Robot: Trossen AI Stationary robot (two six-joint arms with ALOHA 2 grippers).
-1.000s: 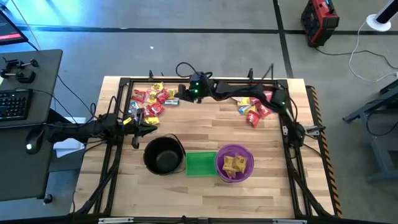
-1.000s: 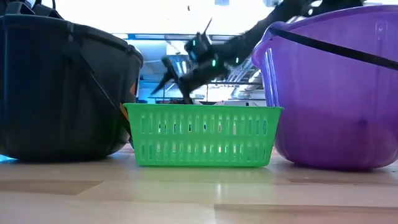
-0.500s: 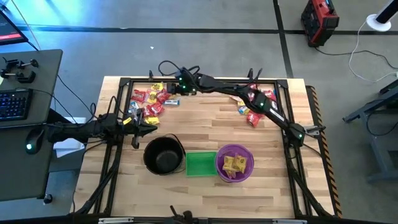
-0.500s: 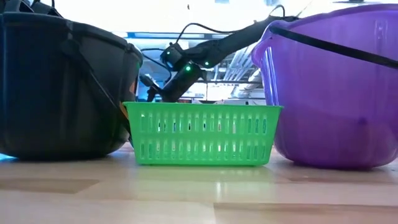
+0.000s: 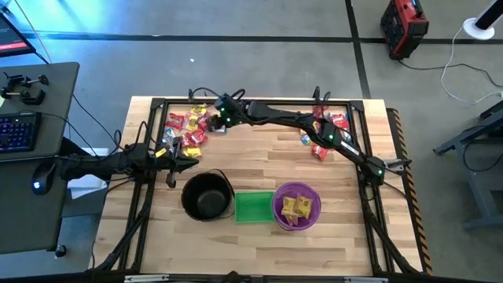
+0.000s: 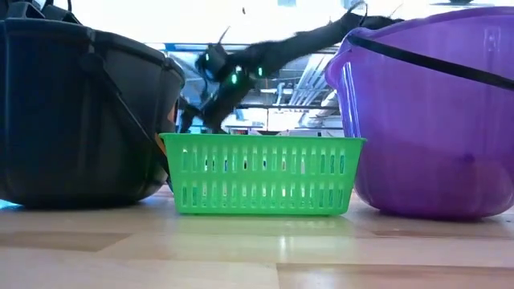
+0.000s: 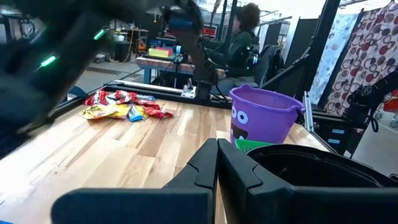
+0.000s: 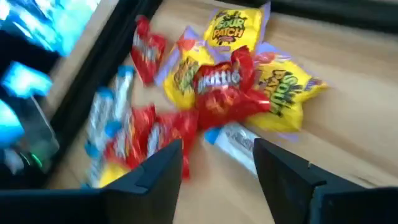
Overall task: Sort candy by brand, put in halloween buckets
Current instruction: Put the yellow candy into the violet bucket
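Observation:
Wrapped candy lies in two heaps along the table's far side: a left heap (image 5: 189, 127) and a right heap (image 5: 321, 138). My right gripper (image 5: 215, 119) is open and hovers over the left heap; in the right wrist view its fingers (image 8: 217, 168) straddle a blue-and-white pack among yellow packs (image 8: 227, 28) and red ones. Near the front stand the black pail (image 5: 206, 196), the green basket (image 5: 253, 207) and the purple bucket (image 5: 277, 206), which holds yellow packs (image 5: 297, 207). My left gripper (image 5: 185, 161) is shut and waits beside the black pail.
A black metal frame (image 5: 157, 104) runs along the table's edges, close behind the left heap. Bare wood (image 5: 259, 157) lies between the heaps and the buckets. A person (image 7: 239, 43) sits beyond the table's far side in the left wrist view.
My right arm has stretched out and swung its gripper along the far side toward the table's left, ending over the left candy heap.

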